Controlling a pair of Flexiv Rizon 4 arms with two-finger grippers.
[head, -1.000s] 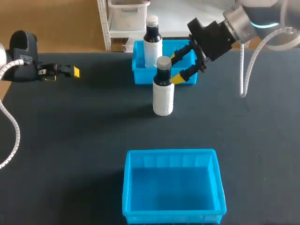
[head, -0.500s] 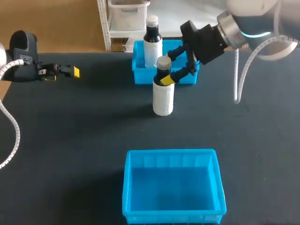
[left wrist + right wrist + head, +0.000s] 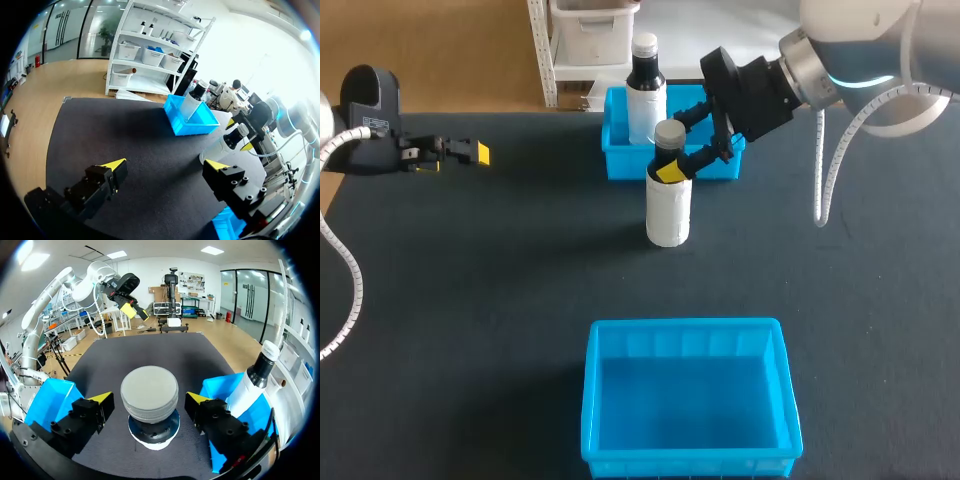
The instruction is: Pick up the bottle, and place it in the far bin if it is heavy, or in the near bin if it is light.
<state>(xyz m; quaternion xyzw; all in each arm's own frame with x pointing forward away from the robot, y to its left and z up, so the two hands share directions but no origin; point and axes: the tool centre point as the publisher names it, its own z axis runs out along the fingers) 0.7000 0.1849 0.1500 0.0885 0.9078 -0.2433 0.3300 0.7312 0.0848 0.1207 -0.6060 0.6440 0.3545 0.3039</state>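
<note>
A white bottle (image 3: 668, 205) with a black neck and grey cap stands upright mid-table, in front of the far blue bin (image 3: 620, 160). My right gripper (image 3: 672, 142) is open around the bottle's top. In the right wrist view the cap (image 3: 149, 387) sits between the fingers of the right gripper (image 3: 149, 399), with a gap on each side. The near blue bin (image 3: 685, 460) holds nothing. My left gripper (image 3: 470, 152) hangs open over the far left of the table, with nothing between the fingers of the left gripper (image 3: 166, 165).
A second bottle (image 3: 644, 95), much like the first, stands upright in the far bin's left part; in the right wrist view this second bottle (image 3: 252, 382) rises beside the right finger. The dark mat (image 3: 500, 280) lies bare between the first bottle and the near bin.
My right gripper has moved left until its fingers flank the bottle's cap. The bottle and the left arm have not moved.
</note>
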